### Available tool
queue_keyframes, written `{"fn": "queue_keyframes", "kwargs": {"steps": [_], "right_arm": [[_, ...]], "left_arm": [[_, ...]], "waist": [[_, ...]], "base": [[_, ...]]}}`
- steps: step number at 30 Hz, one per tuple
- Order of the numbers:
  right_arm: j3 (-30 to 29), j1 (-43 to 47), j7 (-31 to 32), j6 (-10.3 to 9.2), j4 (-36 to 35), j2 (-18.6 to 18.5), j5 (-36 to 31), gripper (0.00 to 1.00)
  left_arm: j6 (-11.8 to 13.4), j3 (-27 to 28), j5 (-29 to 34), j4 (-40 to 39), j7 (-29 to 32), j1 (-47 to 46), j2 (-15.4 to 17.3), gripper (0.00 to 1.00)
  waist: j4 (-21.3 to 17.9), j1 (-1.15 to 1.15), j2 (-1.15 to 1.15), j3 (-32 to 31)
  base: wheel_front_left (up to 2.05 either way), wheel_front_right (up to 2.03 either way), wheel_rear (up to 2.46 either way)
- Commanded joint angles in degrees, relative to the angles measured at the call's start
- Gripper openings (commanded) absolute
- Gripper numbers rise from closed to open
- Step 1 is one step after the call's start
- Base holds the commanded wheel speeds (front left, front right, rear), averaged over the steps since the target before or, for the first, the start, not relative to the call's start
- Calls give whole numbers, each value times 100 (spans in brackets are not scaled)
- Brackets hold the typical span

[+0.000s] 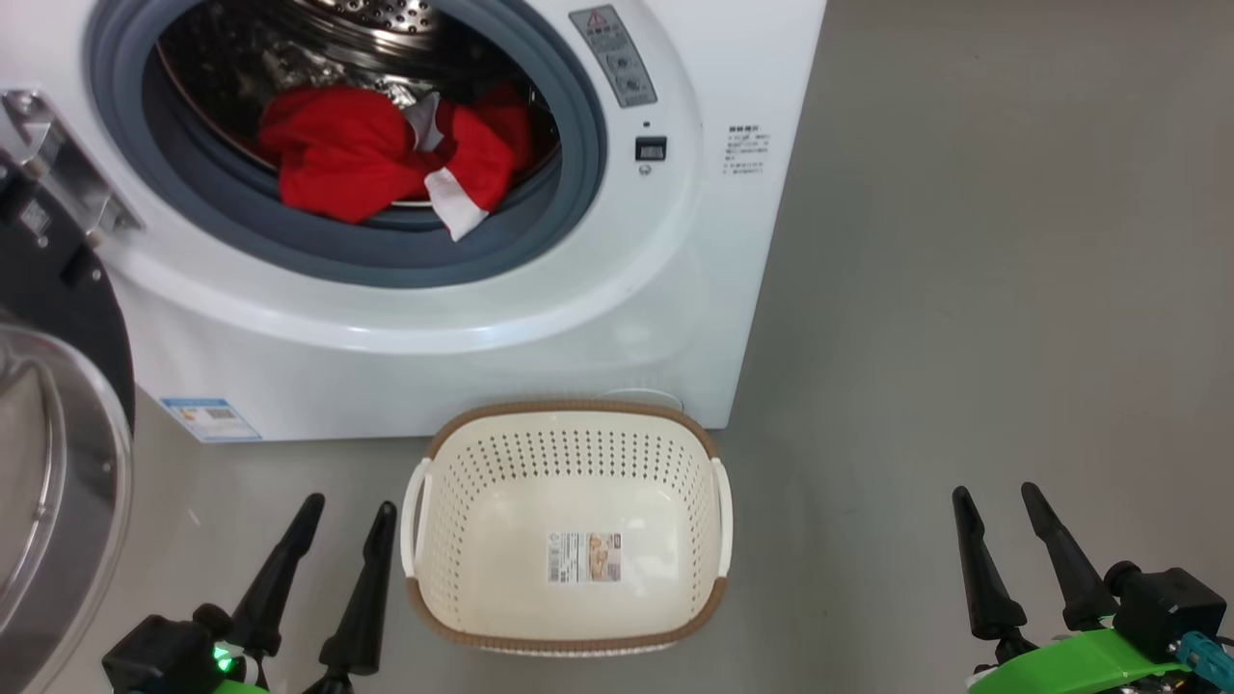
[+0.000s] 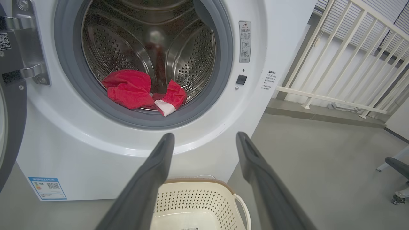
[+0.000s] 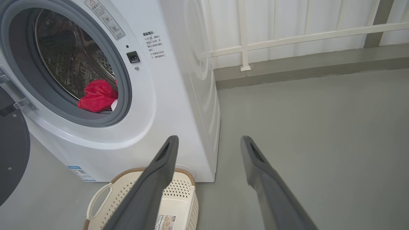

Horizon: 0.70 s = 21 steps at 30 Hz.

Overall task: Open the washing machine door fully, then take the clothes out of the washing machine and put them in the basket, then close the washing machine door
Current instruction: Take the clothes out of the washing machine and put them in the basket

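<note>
Since the clothes (image 1: 371, 159) lie in the washing machine (image 1: 578, 318) at the upper left of the frame, the left gripper (image 1: 349, 505) is nearer than the right gripper (image 1: 994, 492); both are spread wide and empty.

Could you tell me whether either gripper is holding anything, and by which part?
Nothing is held: the left gripper and the right gripper both stand with jaws open and empty.

washing machine door (image 1: 53, 463) open, 9 o'clock | clothes (image 1: 366, 159) in drum (image 1: 376, 14), 11 o'clock | basket (image 1: 569, 410) on floor (image 1: 964, 289), 6 o'clock
</note>
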Motion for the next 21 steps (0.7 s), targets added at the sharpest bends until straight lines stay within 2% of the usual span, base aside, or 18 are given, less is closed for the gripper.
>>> {"fn": "queue_keyframes", "kwargs": {"steps": [1,11,21], "right_arm": [[148,-210,-52,36,-139,-41,-65,100],[180,-238,-52,36,-104,-33,-64,100],[217,-224,-52,36,-85,-27,-53,100]], "left_arm": [[7,214,-19,-150,-29,-205,125,100],[7,289,29,-107,-29,-241,63,100],[7,303,75,51,-29,-228,5,100]], "waist": [[1,0,0,3],[17,0,0,-8],[6,0,0,-15]], "base": [[118,-118,0],[97,-98,1],[12,-12,0]]}}
